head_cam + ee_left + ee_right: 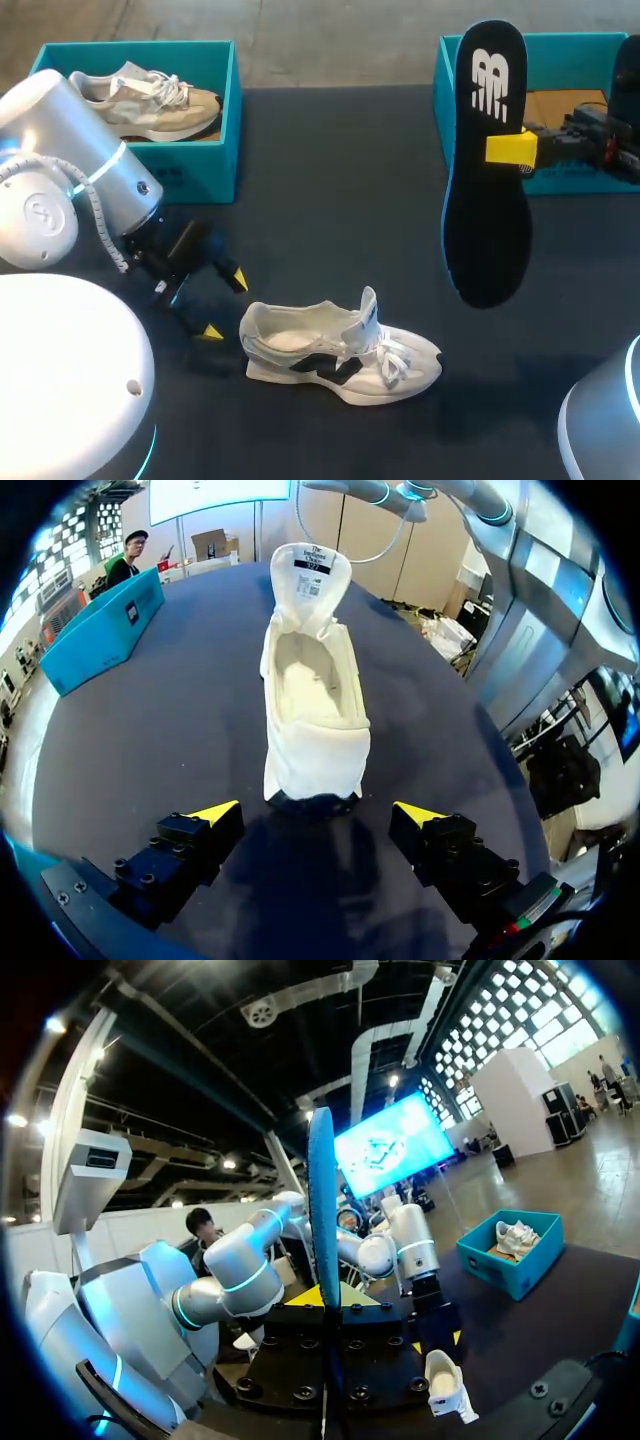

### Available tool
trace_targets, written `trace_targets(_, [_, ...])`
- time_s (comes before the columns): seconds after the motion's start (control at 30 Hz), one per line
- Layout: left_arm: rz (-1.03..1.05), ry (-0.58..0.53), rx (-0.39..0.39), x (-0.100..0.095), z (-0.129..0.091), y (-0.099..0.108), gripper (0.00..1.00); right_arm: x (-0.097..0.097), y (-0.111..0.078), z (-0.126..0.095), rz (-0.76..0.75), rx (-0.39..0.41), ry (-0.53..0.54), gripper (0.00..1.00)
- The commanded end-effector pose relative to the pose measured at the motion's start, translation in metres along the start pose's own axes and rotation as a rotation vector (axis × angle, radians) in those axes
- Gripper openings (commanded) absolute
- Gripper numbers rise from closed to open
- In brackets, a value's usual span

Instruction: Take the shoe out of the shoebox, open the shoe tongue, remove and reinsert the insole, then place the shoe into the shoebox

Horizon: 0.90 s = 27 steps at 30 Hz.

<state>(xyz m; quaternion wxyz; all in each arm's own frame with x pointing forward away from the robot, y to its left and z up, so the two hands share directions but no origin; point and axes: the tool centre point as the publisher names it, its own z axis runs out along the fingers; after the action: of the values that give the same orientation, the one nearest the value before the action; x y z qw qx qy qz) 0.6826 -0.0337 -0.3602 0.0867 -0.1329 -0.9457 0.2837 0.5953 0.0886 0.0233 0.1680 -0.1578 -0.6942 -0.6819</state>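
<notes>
Our right gripper (510, 148) is clamped on the black insole (487, 225), held upright above the dark table (330, 200); our left gripper (224, 305), jaws apart, sits just behind the heel of the white sneaker (340, 355) lying there

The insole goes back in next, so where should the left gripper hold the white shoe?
Probably the heel, from behind: the shoe stands upright with its heel toward the open left gripper, narrow enough to pinch across, leaving the opening free for the insole.

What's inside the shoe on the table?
Only pale lining shows inside the shoe; the insole is out, in the right gripper. The toe end under the tongue is hidden.
</notes>
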Motion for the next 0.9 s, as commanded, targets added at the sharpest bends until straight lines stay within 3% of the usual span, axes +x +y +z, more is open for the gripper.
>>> trace_targets(0.03, [0.017,0.018,-0.002,0.004,0.001,-0.004,1.0,-0.001,0.0,0.002,0.002,0.003,-0.001,0.0])
trace_targets(0.2, [0.049,-0.043,-0.213,0.007,0.003,-0.014,1.0,-0.001,0.0,0.002,0.002,0.003,-0.001,0.0])
trace_targets(0.3, [0.041,-0.069,-0.28,0.004,0.003,-0.015,1.0,-0.001,0.0,0.002,0.002,0.003,-0.001,0.0])
trace_targets(0.9, [0.01,-0.064,-0.439,0.003,0.005,-0.014,1.0,-0.001,0.0,0.002,0.002,0.003,-0.001,0.0])
